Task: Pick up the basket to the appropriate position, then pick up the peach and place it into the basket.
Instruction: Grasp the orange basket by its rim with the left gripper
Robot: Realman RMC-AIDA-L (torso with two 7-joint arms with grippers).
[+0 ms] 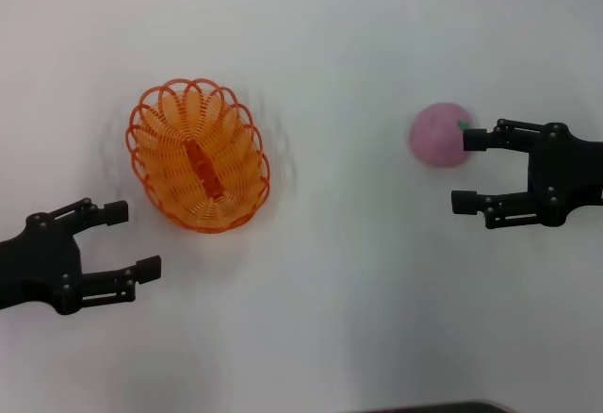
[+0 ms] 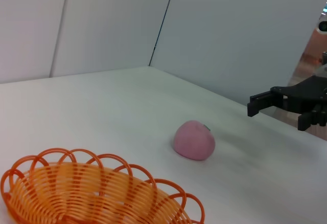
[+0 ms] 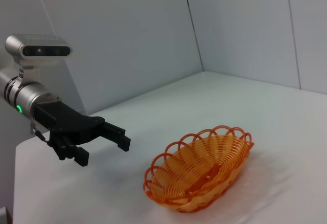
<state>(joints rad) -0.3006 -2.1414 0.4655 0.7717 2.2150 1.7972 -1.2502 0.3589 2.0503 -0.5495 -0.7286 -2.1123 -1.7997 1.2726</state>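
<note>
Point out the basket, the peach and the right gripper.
basket [image 1: 160,154]: head view, coil wall left of the centre strip.
peach [image 1: 437,136]: head view, middle of the pink skin.
right gripper [image 1: 468,170]: head view, open gap midway between its fingertips, beside the peach.

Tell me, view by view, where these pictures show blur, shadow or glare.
Head view: a soft smear rings the basket, with a faint shadow on the table; no glare. Left wrist view: the peach is slightly soft, a dim shadow beside it. Right wrist view: the left gripper looks crisp, and only pale shadow lies beyond the basket.
</note>
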